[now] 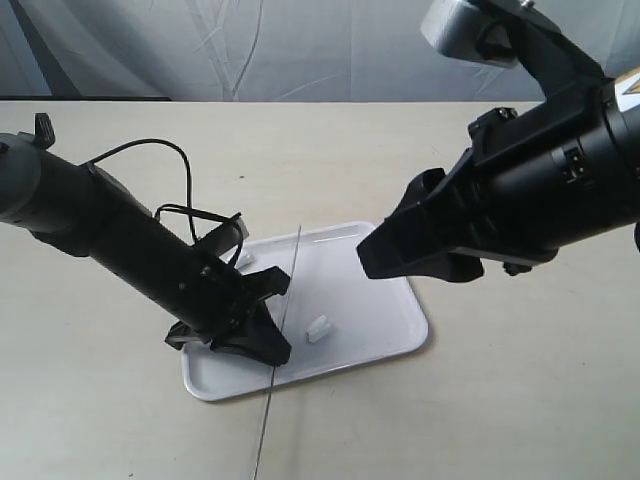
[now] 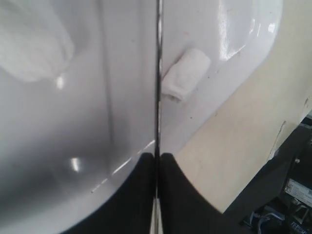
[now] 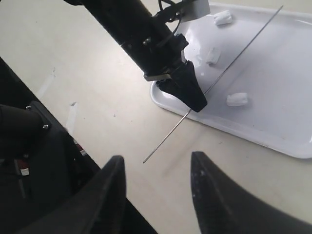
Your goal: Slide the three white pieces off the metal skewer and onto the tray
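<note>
The thin metal skewer [image 1: 285, 300] slants over the white tray [image 1: 370, 290], its near end reaching out past the tray's front rim. My left gripper [image 1: 270, 345] is shut on the skewer [image 2: 157, 73] above the tray's front edge. No pieces are on the rod. All three white pieces lie loose on the tray [image 3: 278, 97]: one [image 3: 238, 99] near the front rim, one [image 3: 212, 54] by the left arm, one [image 3: 223, 18] at the far corner. My right gripper [image 3: 157, 170] hangs open and empty, raised over the tray's right side [image 1: 372, 258].
The tray sits on a beige table [image 1: 500, 400]. A black cable [image 1: 170, 190] loops off the left arm. Dark equipment [image 3: 29, 141] lies below the table edge. A grey cloth backdrop [image 1: 250, 50] closes the far side.
</note>
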`<state>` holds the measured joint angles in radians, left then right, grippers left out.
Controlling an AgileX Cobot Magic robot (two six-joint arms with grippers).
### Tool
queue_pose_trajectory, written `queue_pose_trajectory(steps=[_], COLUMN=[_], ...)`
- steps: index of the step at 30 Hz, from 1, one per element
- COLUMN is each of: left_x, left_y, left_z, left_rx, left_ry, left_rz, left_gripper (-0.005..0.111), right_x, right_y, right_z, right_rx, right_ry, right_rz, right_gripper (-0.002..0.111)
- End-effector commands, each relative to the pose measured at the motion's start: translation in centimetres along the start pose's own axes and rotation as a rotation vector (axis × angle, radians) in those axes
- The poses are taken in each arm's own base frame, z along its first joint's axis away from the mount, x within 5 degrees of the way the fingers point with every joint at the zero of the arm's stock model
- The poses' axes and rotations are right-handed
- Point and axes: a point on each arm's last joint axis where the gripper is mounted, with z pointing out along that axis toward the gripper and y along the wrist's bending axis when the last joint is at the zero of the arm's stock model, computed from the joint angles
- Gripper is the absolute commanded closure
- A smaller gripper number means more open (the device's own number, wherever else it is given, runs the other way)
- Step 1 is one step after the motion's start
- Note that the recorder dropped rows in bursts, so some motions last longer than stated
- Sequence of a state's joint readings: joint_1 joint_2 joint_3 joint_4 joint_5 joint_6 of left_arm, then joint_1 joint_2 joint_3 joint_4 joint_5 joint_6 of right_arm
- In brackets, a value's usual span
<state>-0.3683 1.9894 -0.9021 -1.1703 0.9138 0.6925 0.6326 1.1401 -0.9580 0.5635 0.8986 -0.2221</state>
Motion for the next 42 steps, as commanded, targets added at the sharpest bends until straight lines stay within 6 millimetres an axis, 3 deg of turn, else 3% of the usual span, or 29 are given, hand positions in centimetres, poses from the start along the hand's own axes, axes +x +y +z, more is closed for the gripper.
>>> queue_pose_trajectory(steps=[1, 5, 11, 14, 17, 21, 24, 27, 30, 33, 38, 41, 42], left_x=[-0.1, -0.2, -0.7, -0.4, 0.8, 4.4, 8.6, 13.4, 17.4, 21.6, 24.0, 24.6, 24.8], left_y=[-0.1, -0.1, -0.9, -3.7, -6.2, -10.2, -11.8, -11.5, -10.7, -8.8, -6.6, -5.6, -5.1], left_z=[-0.2, -0.2, -1.3, -4.7, -8.2, -14.8, -19.4, -22.8, -24.3, -24.3, -22.9, -22.2, -21.9], left_rx=[0.011, 0.016, 0.019, -0.037, -0.127, -0.273, -0.428, -0.593, -0.649, -0.681, -0.673, -0.676, -0.682], left_ry=[0.001, -0.004, -0.09, -0.232, -0.354, -0.632, -0.806, -0.949, -1.093, -1.177, -1.187, -1.201, -1.207], left_rz=[-0.006, -0.009, 0.085, 0.241, 0.42, 0.56, 0.608, 0.566, 0.546, 0.532, 0.525, 0.534, 0.529], left_gripper=[0.092, 0.083, 0.084, 0.1, 0.107, 0.107, 0.107, 0.107, 0.107, 0.107, 0.107, 0.107, 0.107], right_x=[-0.1, -0.1, -0.2, -0.3, -0.4, -0.6, -0.6, -0.7, -0.8, -1.1, -0.6, 1.4, 3.2], right_y=[0.0, 0.1, -0.2, -0.9, -1.0, -1.1, -1.1, -1.1, -1.1, -0.7, 0.1, 0.3, 0.1], right_z=[-0.4, -0.4, -0.4, -0.4, -0.4, -0.4, -0.4, -0.4, -0.5, -1.7, -4.6, -6.1, -6.7], right_rx=[0.003, 0.001, 0.034, 0.105, 0.12, 0.127, 0.132, 0.135, 0.137, 0.142, 0.158, 0.164, 0.178], right_ry=[-0.008, -0.009, -0.023, -0.028, -0.039, -0.06, -0.059, -0.07, -0.087, -0.18, -0.417, -0.512, -0.536], right_rz=[-0.007, -0.005, -0.029, -0.084, -0.096, -0.1, -0.104, -0.104, -0.105, -0.122, -0.155, -0.171, -0.194], right_gripper=[0.066, 0.066, 0.066, 0.066, 0.066, 0.066, 0.066, 0.066, 0.066, 0.066, 0.066, 0.066, 0.066])
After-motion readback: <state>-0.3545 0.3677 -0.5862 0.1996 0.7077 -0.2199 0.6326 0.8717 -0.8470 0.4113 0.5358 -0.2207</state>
